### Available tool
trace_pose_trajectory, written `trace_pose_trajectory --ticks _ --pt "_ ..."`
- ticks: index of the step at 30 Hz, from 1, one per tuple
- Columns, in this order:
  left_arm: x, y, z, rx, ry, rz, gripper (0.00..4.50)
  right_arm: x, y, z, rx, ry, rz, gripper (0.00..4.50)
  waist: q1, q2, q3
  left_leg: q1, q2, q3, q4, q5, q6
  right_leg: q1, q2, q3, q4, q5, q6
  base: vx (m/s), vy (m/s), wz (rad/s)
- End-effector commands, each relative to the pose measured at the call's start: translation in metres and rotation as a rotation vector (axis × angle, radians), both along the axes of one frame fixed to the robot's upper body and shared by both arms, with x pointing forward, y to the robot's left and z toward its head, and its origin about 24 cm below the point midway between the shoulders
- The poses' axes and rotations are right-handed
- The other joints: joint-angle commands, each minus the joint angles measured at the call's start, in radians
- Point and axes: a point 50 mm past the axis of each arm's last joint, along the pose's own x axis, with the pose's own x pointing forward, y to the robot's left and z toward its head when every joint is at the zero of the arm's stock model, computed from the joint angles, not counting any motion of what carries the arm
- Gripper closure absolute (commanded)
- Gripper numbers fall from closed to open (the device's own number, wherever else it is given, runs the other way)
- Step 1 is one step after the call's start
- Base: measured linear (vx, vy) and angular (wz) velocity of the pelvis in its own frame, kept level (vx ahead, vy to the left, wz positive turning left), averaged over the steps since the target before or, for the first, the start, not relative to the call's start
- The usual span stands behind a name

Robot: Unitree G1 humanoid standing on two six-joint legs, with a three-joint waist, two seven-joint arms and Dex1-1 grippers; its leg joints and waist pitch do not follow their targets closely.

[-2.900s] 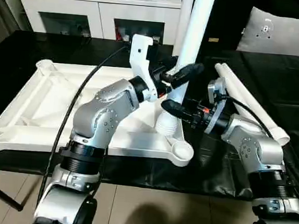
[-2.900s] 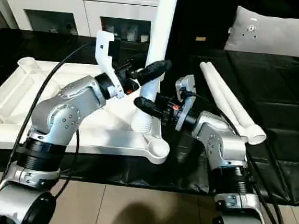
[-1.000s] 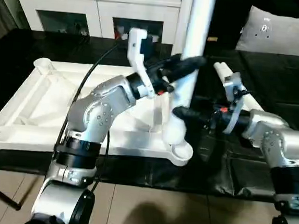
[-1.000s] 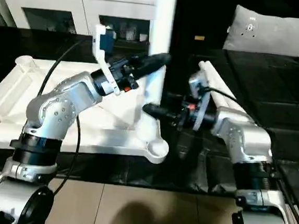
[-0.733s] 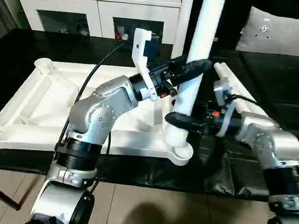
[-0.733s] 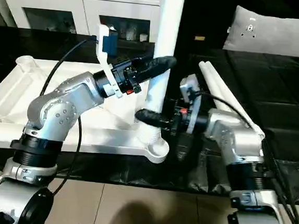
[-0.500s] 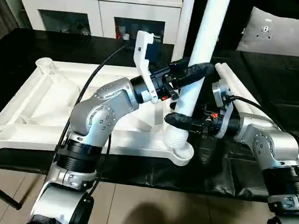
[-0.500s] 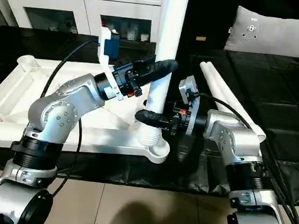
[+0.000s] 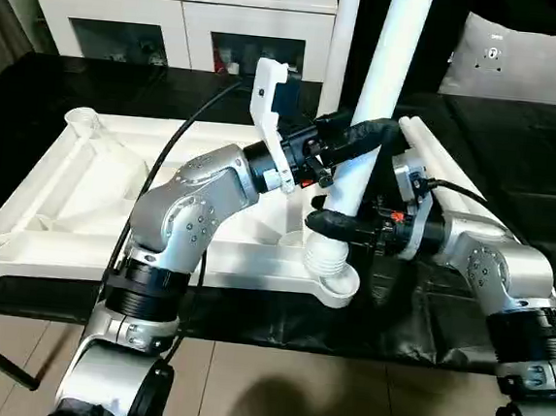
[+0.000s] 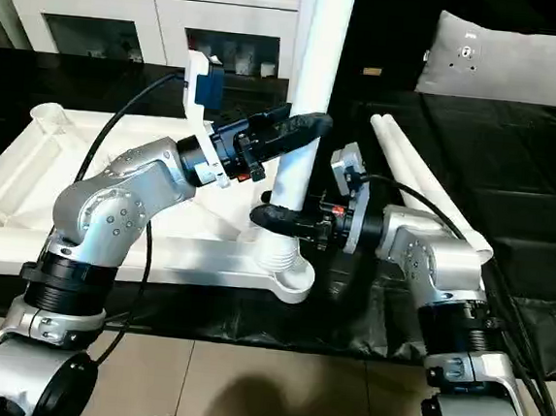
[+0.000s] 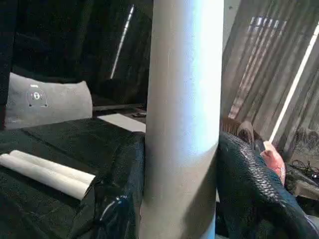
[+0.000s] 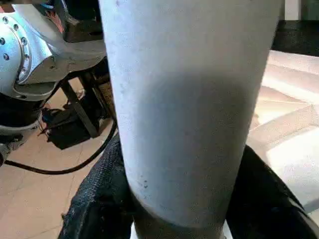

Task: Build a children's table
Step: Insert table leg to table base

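Since half a second ago your upright leg (image 9: 381, 90) has barely shifted, its threaded foot settling a touch lower at the near right corner socket (image 9: 335, 283) of the upturned table top (image 9: 75, 190). You have the left claw (image 9: 367, 138) clamped around that leg about midway up, one black finger (image 11: 256, 191) pressed against each side of the tube. Your right claw (image 9: 340, 223) grips the same leg lower down, just above the ribbed end, its fingers (image 12: 99, 199) wrapped around the white tube. The table top lies ribbed side up on the black tabletop (image 9: 518, 141), with another socket at the far left corner (image 9: 83, 118). Two spare legs (image 10: 425, 197) lie side by side on the tabletop to your right, well apart from the top. A second upright leg (image 9: 341, 29) stands behind the one you hold. Beyond are a white cabinet (image 9: 178, 10) and a grey cushion (image 10: 500, 62).
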Motion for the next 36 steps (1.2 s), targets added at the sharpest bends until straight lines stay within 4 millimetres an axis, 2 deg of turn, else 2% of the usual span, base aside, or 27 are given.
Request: trace_pose_trajectory --ticks 1,7,8,10,13,14,18,19,24,25,28,29,30,31,36 --pt "-0.002 -0.002 0.006 -0.001 -0.04 -0.012 2.72 -0.001 0.0 -0.006 -0.006 0.031 -0.003 2.58 0.001 -0.024 -0.08 0.006 0.054 -0.017 -0.056 0.014 0.11 0.069 -0.071 0.062 -0.064 -0.065 -0.211 0.0 0.0 0.0" --pt "-0.004 -0.005 0.005 0.012 -0.023 -0.024 2.72 0.0 0.001 -0.009 -0.022 0.022 -0.031 2.6 -0.001 -0.023 -0.08 0.007 0.054 -0.017 -0.056 0.013 0.107 0.068 -0.07 0.062 -0.064 -0.067 -0.21 0.0 0.0 0.0" --pt "-0.005 -0.006 0.005 0.009 -0.013 -0.033 2.37 0.0 0.001 -0.01 -0.024 0.02 -0.033 2.61 0.0 -0.023 -0.081 0.007 0.054 -0.017 -0.056 0.014 0.105 0.069 -0.071 0.062 -0.064 -0.063 -0.212 0.0 0.0 0.0" --pt "-0.009 -0.009 0.007 0.001 -0.01 -0.077 2.02 0.002 0.001 -0.011 -0.028 0.01 -0.055 2.61 0.0 -0.022 -0.081 0.007 0.054 -0.017 -0.056 0.015 0.107 0.068 -0.072 0.062 -0.063 -0.057 -0.217 0.0 0.0 0.0" --pt "-0.015 -0.012 0.008 0.0 -0.02 -0.116 1.9 0.004 0.003 -0.012 -0.029 0.004 -0.079 2.61 0.0 -0.022 -0.081 0.007 0.055 -0.018 -0.056 0.016 0.107 0.069 -0.072 0.062 -0.062 -0.054 -0.22 0.0 0.0 0.0" --pt "-0.016 -0.014 0.008 -0.001 -0.023 -0.124 1.63 0.004 0.003 -0.012 -0.028 0.004 -0.083 2.61 -0.001 -0.022 -0.08 0.006 0.054 -0.017 -0.057 0.01 0.105 0.069 -0.072 0.062 -0.063 -0.059 -0.22 0.0 0.0 0.0" --pt "-0.023 -0.022 0.008 0.001 -0.013 -0.182 1.43 0.005 0.006 -0.015 -0.031 0.014 -0.1 2.61 -0.003 -0.021 -0.079 0.007 0.054 -0.017 -0.058 0.005 0.102 0.069 -0.07 0.062 -0.064 -0.066 -0.218 0.0 0.0 0.0" --pt "-0.024 -0.023 0.007 0.001 -0.005 -0.187 1.18 0.005 0.006 -0.015 -0.038 0.014 -0.109 2.61 -0.002 -0.02 -0.079 0.007 0.054 -0.017 -0.058 0.003 0.101 0.069 -0.07 0.062 -0.065 -0.068 -0.217 0.0 0.0 0.0" --pt "-0.028 -0.028 0.007 0.002 0.002 -0.214 1.11 0.006 0.006 -0.019 -0.056 0.024 -0.137 2.61 -0.003 -0.02 -0.08 0.007 0.053 -0.017 -0.057 0.005 0.099 0.069 -0.07 0.063 -0.065 -0.06 -0.215 0.0 0.0 0.0" --pt "-0.029 -0.032 0.007 -0.01 0.006 -0.22 1.11 0.007 0.007 -0.019 -0.052 -0.003 -0.161 2.61 -0.003 -0.017 -0.08 0.008 0.054 -0.018 -0.058 0.001 0.097 0.068 -0.071 0.063 -0.066 -0.063 -0.214 0.0 0.0 0.0" --pt "-0.029 -0.034 0.008 -0.017 0.006 -0.209 1.11 0.01 0.008 -0.018 -0.025 -0.016 -0.217 2.61 -0.004 -0.021 -0.08 0.008 0.054 -0.018 -0.059 0.002 0.094 0.069 -0.072 0.064 -0.066 -0.06 -0.213 0.0 0.0 0.0" --pt "-0.028 -0.033 0.007 -0.022 0.006 -0.192 1.11 0.009 0.008 -0.017 -0.023 -0.02 -0.228 2.61 -0.006 -0.025 -0.08 0.008 0.054 -0.018 -0.059 0.002 0.096 0.07 -0.07 0.063 -0.066 -0.06 -0.212 0.0 0.0 0.0" --pt "-0.027 -0.032 0.007 -0.025 0.006 -0.183 1.11 0.008 0.008 -0.017 -0.029 -0.025 -0.223 2.61 -0.005 -0.023 -0.08 0.008 0.054 -0.018 -0.059 0.003 0.097 0.07 -0.071 0.063 -0.066 -0.066 -0.211 0.0 0.0 0.0" --pt "-0.026 -0.029 0.007 -0.029 0.012 -0.171 1.11 0.006 0.008 -0.017 -0.039 -0.025 -0.222 2.61 -0.006 -0.027 -0.079 0.008 0.054 -0.017 -0.06 0.003 0.097 0.07 -0.07 0.064 -0.067 -0.071 -0.206 0.0 0.0 0.0" --pt "-0.021 -0.014 0.001 -0.023 0.038 -0.13 1.11 0.001 0.004 -0.018 -0.037 -0.035 -0.26 2.61 -0.006 -0.023 -0.077 0.008 0.054 -0.017 -0.06 0.003 0.095 0.069 -0.071 0.065 -0.069 -0.091 -0.19 0.0 0.0 0.0"
